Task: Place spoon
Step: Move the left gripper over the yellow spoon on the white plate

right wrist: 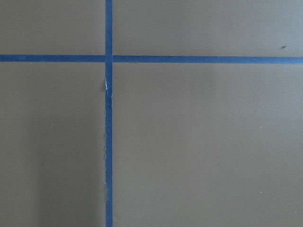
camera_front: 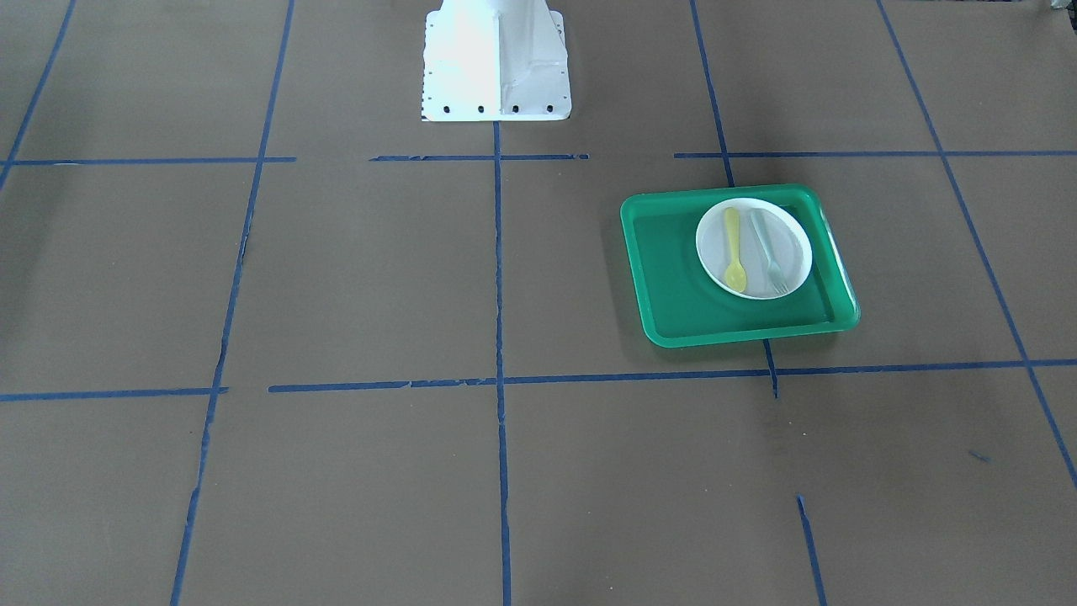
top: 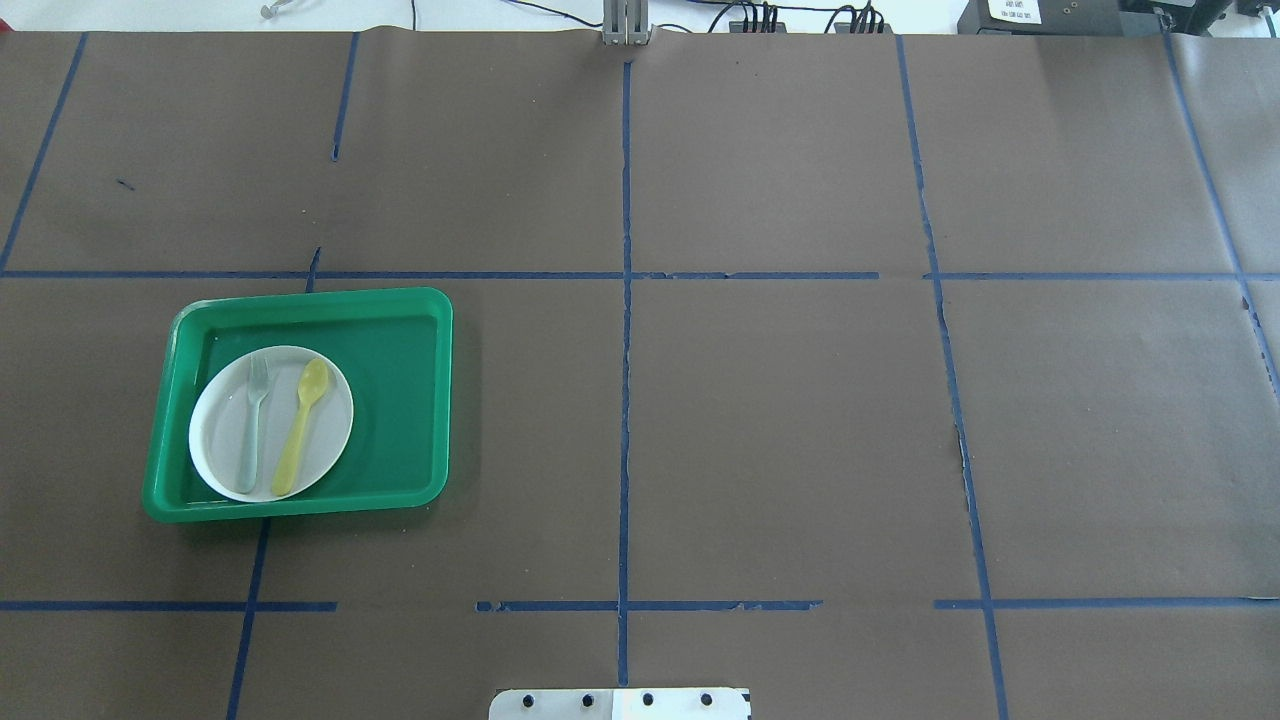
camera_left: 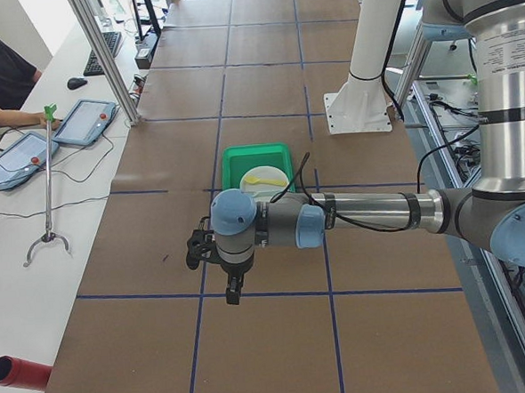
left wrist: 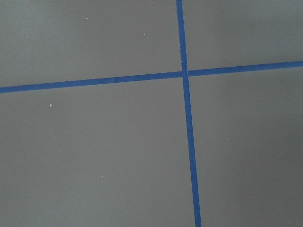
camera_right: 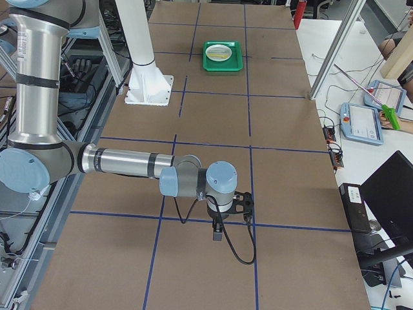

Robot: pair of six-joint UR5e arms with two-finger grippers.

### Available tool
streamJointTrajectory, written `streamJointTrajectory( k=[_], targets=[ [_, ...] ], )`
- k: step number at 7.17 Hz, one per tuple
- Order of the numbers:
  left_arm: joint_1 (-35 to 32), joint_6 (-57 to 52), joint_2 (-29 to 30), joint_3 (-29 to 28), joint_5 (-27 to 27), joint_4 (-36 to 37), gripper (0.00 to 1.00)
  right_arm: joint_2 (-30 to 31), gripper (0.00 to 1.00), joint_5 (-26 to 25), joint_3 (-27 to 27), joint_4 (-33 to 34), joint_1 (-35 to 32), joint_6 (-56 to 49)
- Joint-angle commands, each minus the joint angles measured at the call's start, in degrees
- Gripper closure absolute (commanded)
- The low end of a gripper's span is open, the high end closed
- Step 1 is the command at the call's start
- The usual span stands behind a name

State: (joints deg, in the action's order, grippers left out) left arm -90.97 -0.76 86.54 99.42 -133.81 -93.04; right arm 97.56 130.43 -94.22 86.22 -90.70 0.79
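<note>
Brown paper table (top: 760,420) gridded with blue tape. Small yellow plastic spoon (top: 300,425) lies beside translucent grey fork (top: 252,425) on round white plate (top: 215,440) in glossy green tray (top: 400,330). Left gripper (camera_left: 232,290) and right gripper (camera_right: 218,231) hang well apart from it; I cannot tell how far open they are.

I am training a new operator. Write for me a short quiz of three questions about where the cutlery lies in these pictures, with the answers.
1. Choose one: the yellow spoon rests on A) the white plate, B) a folded napkin, C) a wooden board.
2. True or false: the grey fork lies crossed over the spoon.
3. Fill in: in the overhead view, the plate sits in the ___ half of the green tray.
Key: 1 A. 2 False; they lie side by side, apart. 3 left.
</note>
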Motion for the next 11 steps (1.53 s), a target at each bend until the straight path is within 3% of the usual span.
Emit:
streamJointTrajectory(
  k=[1, 5, 6, 7, 11],
  targets=[
    [9.1, 12.0, 2.7, 5.7, 0.7, 0.1, 0.0, 0.0, 0.0, 0.0, 0.0, 0.0, 0.0, 0.0],
    [29.7, 43.5, 11.9, 13.6, 3.5, 0.2, 0.0, 0.0, 0.0, 0.0, 0.0, 0.0, 0.0, 0.0],
    [36.3, 51.0, 13.5, 13.4, 8.9, 0.1, 0.0, 0.0, 0.0, 0.0, 0.0, 0.0, 0.0, 0.0],
    [42.7, 58.9, 13.7, 12.7, 14.4, -1.3, 0.0, 0.0, 0.0, 0.0, 0.0, 0.0, 0.0, -0.1],
    [51.6, 68.2, 13.4, 3.2, 18.1, -15.8, 0.05, 0.0, 0.0, 0.0, 0.0, 0.0, 0.0, 0.0]
  ],
)
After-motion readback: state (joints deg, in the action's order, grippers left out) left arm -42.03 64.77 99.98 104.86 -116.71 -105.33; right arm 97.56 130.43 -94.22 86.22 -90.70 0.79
